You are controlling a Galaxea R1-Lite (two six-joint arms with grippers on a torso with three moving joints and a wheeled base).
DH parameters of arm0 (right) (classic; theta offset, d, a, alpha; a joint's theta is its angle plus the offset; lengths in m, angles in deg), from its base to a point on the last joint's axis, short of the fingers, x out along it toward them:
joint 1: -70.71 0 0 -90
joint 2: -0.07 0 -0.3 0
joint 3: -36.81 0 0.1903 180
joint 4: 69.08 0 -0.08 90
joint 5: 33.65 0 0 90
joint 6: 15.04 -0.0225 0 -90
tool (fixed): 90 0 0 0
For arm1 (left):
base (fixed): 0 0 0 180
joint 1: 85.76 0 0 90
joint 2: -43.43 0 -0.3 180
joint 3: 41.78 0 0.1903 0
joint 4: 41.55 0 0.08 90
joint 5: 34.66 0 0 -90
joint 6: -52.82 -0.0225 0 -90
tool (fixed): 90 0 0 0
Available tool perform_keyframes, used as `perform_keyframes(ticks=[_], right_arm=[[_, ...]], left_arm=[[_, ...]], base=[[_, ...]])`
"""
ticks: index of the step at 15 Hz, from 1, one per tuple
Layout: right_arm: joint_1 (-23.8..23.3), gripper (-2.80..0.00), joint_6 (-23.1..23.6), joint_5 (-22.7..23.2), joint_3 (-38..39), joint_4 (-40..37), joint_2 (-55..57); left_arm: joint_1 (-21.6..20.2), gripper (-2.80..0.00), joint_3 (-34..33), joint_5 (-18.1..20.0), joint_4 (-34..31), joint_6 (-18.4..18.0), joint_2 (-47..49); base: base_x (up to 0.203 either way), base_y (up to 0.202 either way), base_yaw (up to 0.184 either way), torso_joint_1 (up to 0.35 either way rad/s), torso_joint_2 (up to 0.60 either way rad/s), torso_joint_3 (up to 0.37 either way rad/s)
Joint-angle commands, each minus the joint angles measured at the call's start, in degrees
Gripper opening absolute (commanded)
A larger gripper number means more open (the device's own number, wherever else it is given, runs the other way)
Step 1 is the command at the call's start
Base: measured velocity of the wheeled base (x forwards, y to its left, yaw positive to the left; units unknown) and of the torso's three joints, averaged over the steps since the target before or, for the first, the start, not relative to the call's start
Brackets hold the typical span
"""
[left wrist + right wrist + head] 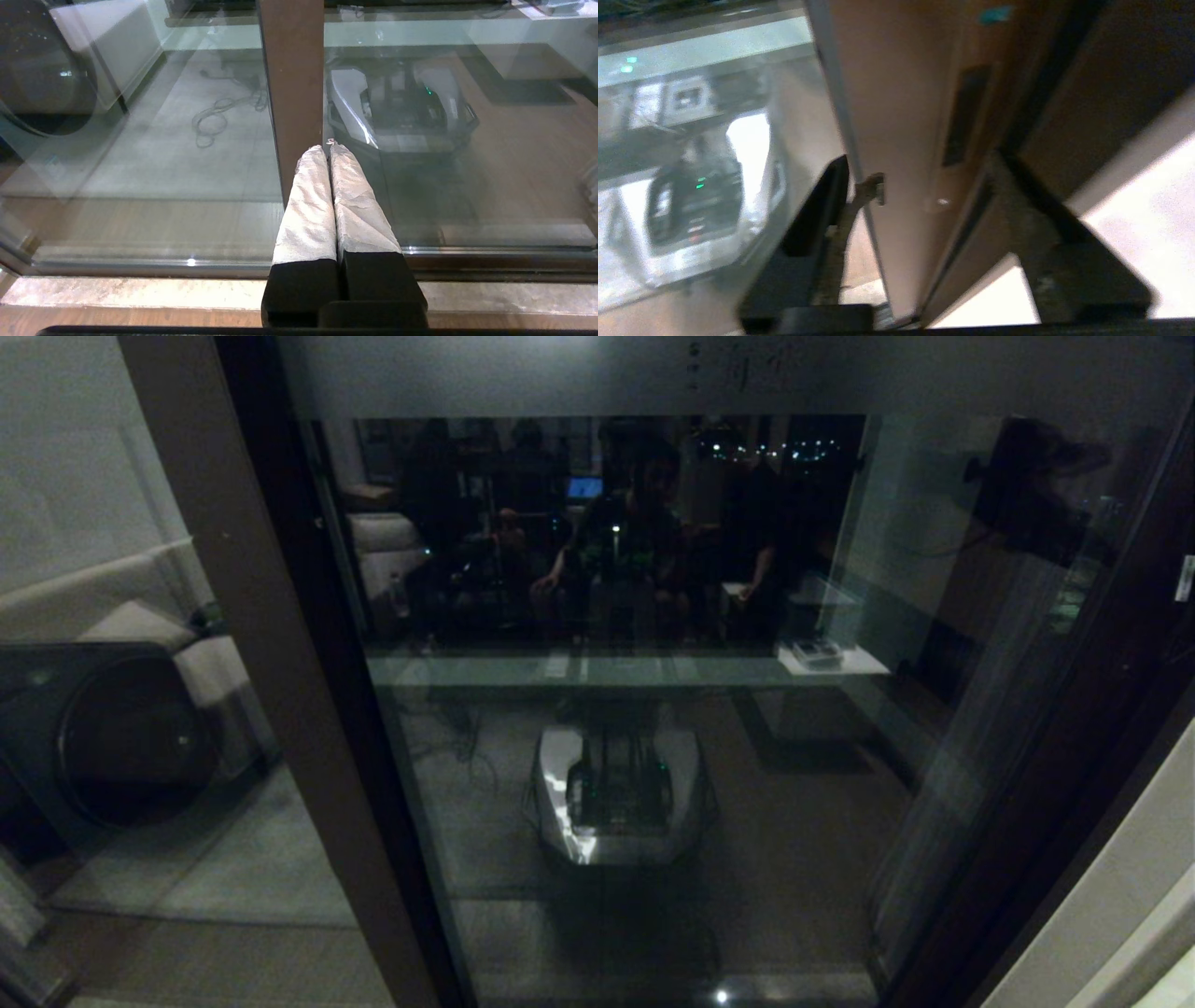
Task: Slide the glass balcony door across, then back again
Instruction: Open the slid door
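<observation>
Before us: glass balcony door [635,709] | our right gripper [920,186] fingers [822,210] spread astride its handle-slot stile | left gripper [327,148] fingers pressed together near brown post [292,70].

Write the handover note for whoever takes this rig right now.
Left gripper: shut, empty, parked low in front of a brown frame post.
Right gripper: fingers open, astride the edge stile of the glass balcony door, short of the recessed handle slot; gripping nothing yet.
Door: fills the head view, its handle-side stile close to the outer frame on the robot's right.
Done: right gripper brought up to the stile.
Left: catch the stile or slot, slide the door across, slide it back.
</observation>
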Motion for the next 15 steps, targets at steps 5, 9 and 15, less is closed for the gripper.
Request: perform_keyframes(ticks=[5,9,15], right_arm=[[-0.2,0.00,-0.2,5.1,-5.1,-3.3,2.7],[-0.2,0.00,-0.3,5.1,-7.2,-3.3,4.6],[-0.1,0.00,-0.4,8.1,-7.8,-3.3,5.7]], left_arm=[[0.0,-2.80,0.0,0.0,-0.1,0.0,0.1],[0.0,-2.80,0.0,0.0,-0.1,0.0,0.1],[0.0,-2.80,0.0,0.0,-0.1,0.0,0.1]], base=[[0.000,0.000,0.000,0.000,0.00,0.000],[0.000,0.000,0.000,0.000,0.00,0.000],[0.000,0.000,0.000,0.000,0.00,0.000]])
